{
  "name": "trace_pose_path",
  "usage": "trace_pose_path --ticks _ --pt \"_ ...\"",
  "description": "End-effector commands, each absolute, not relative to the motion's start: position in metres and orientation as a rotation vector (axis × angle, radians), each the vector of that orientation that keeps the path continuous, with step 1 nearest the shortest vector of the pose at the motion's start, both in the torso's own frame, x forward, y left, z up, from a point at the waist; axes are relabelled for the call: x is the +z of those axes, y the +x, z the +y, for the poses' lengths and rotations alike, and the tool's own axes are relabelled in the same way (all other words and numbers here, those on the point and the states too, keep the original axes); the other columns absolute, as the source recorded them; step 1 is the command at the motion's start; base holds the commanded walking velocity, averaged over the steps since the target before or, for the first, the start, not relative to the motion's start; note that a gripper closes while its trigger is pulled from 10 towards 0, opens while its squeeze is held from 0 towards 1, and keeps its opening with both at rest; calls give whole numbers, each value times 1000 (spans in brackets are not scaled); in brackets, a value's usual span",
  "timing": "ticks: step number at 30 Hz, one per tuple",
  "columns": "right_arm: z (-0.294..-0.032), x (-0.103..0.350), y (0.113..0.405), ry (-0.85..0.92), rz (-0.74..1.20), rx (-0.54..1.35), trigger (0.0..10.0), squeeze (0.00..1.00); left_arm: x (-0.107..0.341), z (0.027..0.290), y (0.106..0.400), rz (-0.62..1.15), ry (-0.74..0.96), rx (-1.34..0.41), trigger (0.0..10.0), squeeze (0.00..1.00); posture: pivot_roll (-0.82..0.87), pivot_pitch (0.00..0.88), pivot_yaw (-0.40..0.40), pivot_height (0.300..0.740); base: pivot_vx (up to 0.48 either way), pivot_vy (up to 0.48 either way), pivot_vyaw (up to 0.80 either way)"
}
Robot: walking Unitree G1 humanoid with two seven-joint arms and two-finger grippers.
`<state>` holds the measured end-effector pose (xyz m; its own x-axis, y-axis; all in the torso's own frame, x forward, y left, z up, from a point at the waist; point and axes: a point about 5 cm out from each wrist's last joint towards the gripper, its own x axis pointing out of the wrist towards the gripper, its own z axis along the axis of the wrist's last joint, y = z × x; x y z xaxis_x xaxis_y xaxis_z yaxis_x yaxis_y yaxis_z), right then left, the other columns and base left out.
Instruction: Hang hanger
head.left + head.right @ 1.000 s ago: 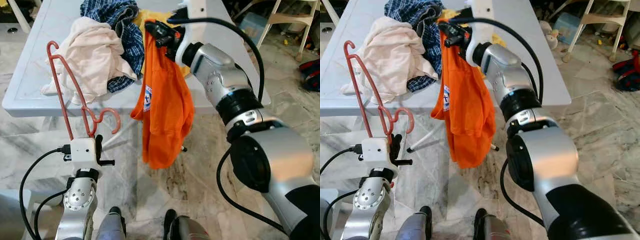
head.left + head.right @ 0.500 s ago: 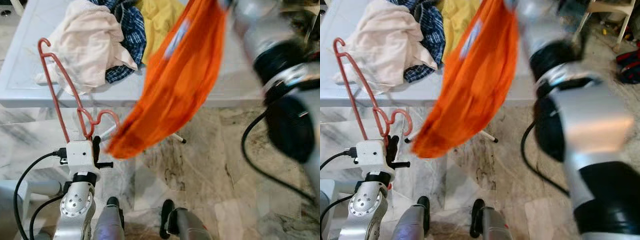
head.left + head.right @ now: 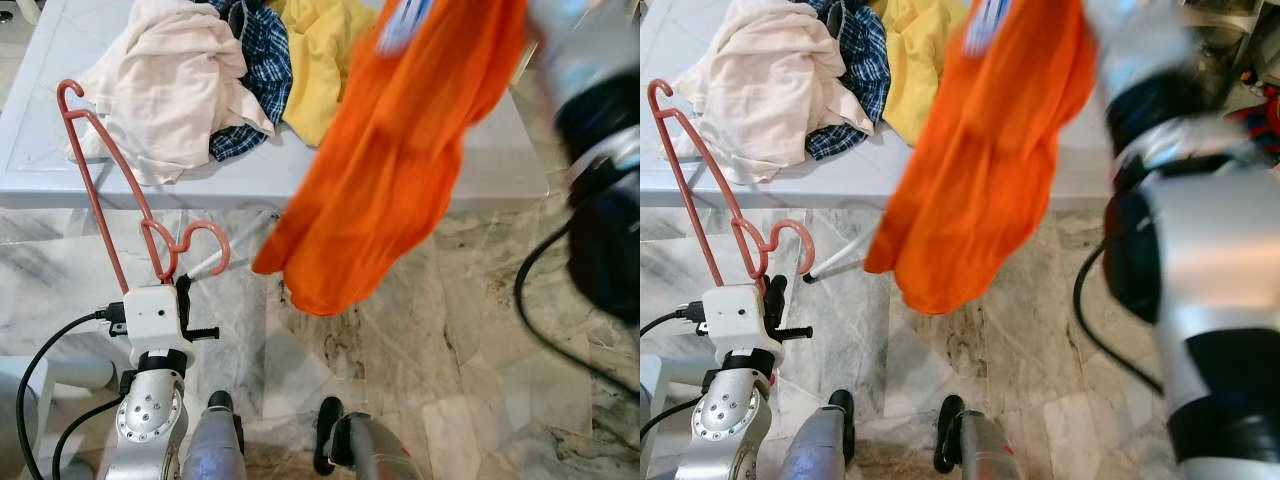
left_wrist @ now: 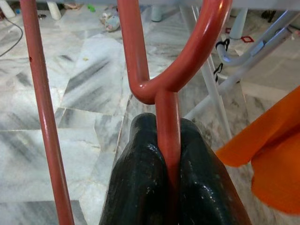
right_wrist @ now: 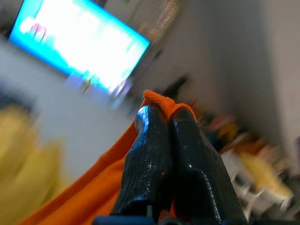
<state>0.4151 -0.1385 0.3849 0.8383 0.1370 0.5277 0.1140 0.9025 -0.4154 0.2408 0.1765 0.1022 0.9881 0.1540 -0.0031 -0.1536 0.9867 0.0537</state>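
- Even, bright daylight, with soft shadows under the table (image 3: 500,170).
- The right arm (image 3: 1200,260) and the orange shirt (image 3: 400,170) are smeared by motion blur at the right of the frame.
- The hanger (image 4: 168,84) is sharp.
- The right wrist background is heavily blurred, with a glaring blue screen (image 5: 79,47) upper left.

left arm (image 3: 148,425): silver metal casing, round joint plate with small screws, white box-shaped wrist housing, black cables looping beside that housing. left end effector (image 4: 168,187): two glossy black fingers. right arm (image 3: 1200,260): silver shells, black joint bands, black cable alongside. right end effector (image 5: 168,140): glossy black fingers.
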Motion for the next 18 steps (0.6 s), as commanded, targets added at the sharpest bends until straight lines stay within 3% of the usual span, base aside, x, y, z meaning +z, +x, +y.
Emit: trace_pose_path --ticks 1,4,10,18 --pt "-137 372 417 -490 -562 67 10000 0 97 172 237 39 50 149 10000 0 361 337 -164 740 0 0 0" --pt "-132 317 421 -481 -429 211 10000 0 95 170 238 45 48 139 10000 0 348 337 -165 740 0 0 0" --pt "-134 292 421 -465 -368 254 10000 0 94 168 241 47 38 128 10000 0 333 330 -164 740 0 0 0" --pt "-125 252 414 -365 -290 451 10000 0 93 164 249 44 29 101 10000 0 298 309 -161 740 0 0 0"
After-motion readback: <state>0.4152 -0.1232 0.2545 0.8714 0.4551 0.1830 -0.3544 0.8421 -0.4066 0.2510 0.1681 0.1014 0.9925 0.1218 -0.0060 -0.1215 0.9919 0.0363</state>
